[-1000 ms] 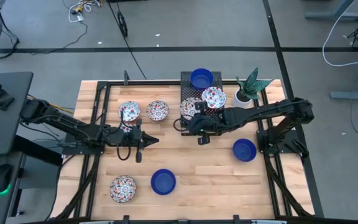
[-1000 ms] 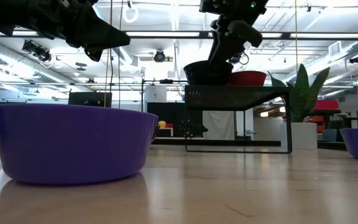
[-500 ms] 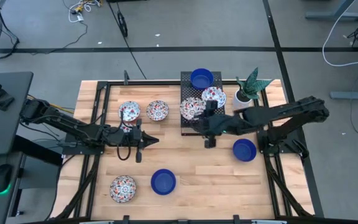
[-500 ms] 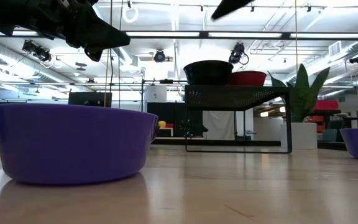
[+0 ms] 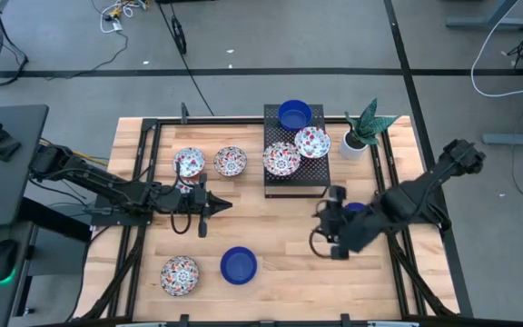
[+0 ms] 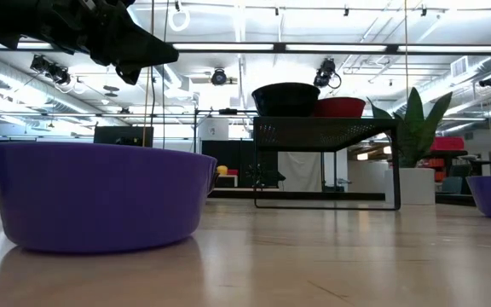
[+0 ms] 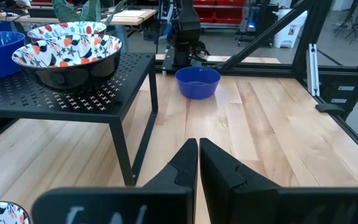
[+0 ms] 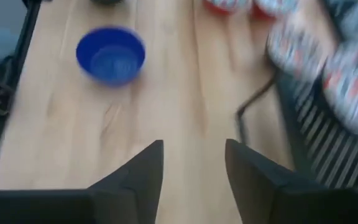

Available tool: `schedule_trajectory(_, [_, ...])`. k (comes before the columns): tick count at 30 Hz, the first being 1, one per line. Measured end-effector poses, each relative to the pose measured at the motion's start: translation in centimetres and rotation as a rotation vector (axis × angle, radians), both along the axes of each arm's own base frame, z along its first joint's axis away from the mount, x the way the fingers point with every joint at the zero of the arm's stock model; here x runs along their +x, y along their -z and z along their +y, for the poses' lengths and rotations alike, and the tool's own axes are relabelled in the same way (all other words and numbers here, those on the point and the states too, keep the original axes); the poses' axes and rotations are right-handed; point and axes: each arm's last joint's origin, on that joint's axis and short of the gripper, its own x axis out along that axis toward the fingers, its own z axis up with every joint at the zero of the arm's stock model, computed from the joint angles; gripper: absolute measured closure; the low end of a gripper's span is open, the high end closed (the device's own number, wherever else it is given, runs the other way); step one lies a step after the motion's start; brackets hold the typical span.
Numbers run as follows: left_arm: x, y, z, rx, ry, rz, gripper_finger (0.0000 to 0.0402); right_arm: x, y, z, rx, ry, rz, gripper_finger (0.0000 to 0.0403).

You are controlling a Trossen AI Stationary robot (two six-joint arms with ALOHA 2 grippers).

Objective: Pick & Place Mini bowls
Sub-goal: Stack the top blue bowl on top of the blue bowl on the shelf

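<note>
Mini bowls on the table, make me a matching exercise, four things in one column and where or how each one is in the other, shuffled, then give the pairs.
Things
1. black rack
2. solid blue bowl
3. left hand
4. right hand

Places or states
A. shut, empty, over the bare wood left of the rack
B. holds three bowls, one blue and two floral
C. open, empty, over the wood in front of the rack
D. on the table beside a floral bowl, near the front edge

Pairs: 1-B, 2-D, 3-A, 4-C

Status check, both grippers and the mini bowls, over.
Left gripper shut, empty, parked mid-table. Right gripper open, empty, over bare wood beside blue bowl. Three bowls on black perforated rack. Nothing blocking.
</note>
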Motion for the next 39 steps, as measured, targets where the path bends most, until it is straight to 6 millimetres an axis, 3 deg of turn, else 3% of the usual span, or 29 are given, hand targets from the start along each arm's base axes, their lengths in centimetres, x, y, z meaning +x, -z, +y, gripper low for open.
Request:
schedule_trajectory(4, [0.0, 0.0, 0.0, 0.000, 0.000, 0.000, 0.0383, -1.9, 1.4, 1.2, 0.108, 0.128, 0.093, 0.0249])
schedule_trajectory(9, [0.0, 0.0, 0.0, 0.000, 0.000, 0.000, 0.0383, -4.2, 5.8, 2.5, 0.106, 0.201, 0.187, 0.0262])
schedule_trajectory(15, [0.0, 0.0, 0.0, 0.000, 0.000, 0.000, 0.0383, -7.1, 12.0, 2.0, 0.075, 0.360, 0.302, 0.0272])
schedule_trajectory(21, [0.0, 0.0, 0.0, 0.009, -0.008, 0.000, 0.0383, -8.4, 15.8, 1.4, 0.100, 0.391, 0.335, 0.0275])
schedule_trajectory(32, [0.0, 0.0, 0.0, 0.010, -0.014, -0.001, 0.0383, -9.3, 18.3, 0.3, 0.067, 0.398, 0.351, 0.0281])
schedule_trajectory(39, [0.0, 0.0, 0.0, 0.010, -0.014, -0.001, 0.0383, -9.3, 18.4, 0.3, 0.069, 0.398, 0.348, 0.0337])
